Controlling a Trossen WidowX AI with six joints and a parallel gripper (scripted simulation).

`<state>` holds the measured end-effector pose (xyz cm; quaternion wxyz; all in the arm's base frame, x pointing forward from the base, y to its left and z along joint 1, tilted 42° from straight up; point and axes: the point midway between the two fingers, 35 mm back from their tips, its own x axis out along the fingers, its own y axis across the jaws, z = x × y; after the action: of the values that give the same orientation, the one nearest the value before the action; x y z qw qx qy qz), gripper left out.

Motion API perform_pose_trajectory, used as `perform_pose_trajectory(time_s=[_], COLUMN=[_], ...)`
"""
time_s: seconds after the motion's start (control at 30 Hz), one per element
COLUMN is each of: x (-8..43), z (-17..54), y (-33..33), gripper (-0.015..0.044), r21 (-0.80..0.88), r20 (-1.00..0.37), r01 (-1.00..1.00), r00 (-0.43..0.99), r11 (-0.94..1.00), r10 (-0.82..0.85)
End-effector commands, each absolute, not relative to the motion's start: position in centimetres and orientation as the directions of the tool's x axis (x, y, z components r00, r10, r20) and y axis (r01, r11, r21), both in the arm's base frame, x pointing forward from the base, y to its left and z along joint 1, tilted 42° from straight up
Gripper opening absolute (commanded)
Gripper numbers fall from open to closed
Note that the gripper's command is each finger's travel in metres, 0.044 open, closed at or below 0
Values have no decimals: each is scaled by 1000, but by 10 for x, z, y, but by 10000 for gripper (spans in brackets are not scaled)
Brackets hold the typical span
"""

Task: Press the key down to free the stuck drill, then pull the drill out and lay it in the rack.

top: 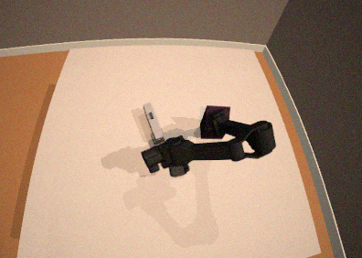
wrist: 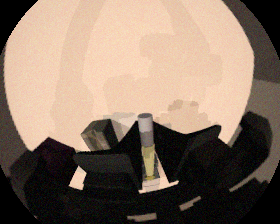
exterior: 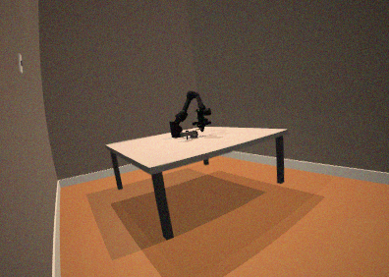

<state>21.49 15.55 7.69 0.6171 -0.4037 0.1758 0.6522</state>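
Observation:
My gripper (wrist: 141,121) (exterior: 201,130) is shut on the drill, a slim piece with a grey round end (wrist: 146,122) and a yellow lower part. In the wrist view it stands between the dark fingers. The gripper points down above the table; the arm hides the fingertips in the top view. A long pale grey fixture (top: 152,122) with a small dark blue mark lies beside the gripper. A grey block (wrist: 102,135) shows left of the fingers, apart from the drill. The key and the rack cannot be told apart in these views.
The arm's dark purple base (top: 215,123) stands to the right of the fixture in the top view, and the arm arches between it and the gripper. The pale table top (top: 82,205) (exterior: 152,153) carries overlapping arm shadows.

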Motion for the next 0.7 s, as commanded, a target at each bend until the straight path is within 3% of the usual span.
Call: perform_pose_trajectory(time_s=[0.0,0.67], x=[215,214], z=[79,87], y=[154,145], gripper=[0,0], r21=[-272,-272], r20=[-742,-743], r01=[-945,-945], r00=[87,87], r11=[-179,-180], r10=[664,664])
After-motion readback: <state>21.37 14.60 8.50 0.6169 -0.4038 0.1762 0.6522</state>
